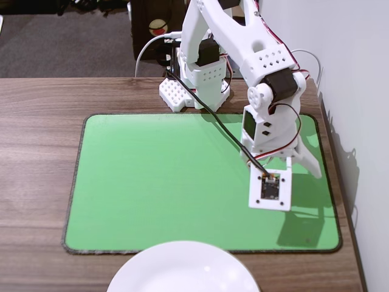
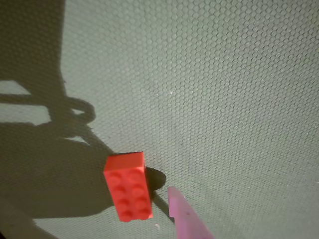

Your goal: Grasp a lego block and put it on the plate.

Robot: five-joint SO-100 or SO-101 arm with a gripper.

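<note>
The orange lego block [image 2: 127, 186] lies flat on the green mat, studs up, in the wrist view. My gripper [image 2: 107, 214] hangs just above it with its jaws apart and nothing in them. One pale finger [image 2: 187, 216] stands just right of the block, a small gap between them. The other finger is only a dark shape at the lower left corner. In the fixed view the gripper [image 1: 292, 182] points down over the right part of the mat, and the wrist camera mount hides the block. The white plate [image 1: 182, 271] sits at the front edge, left of the gripper.
The green mat [image 1: 158, 182] covers the middle of the wooden table [image 1: 36, 182]. The arm's white base [image 1: 194, 88] stands behind the mat. A black cable [image 1: 225, 128] runs from the base to the wrist camera. A wall runs along the right side.
</note>
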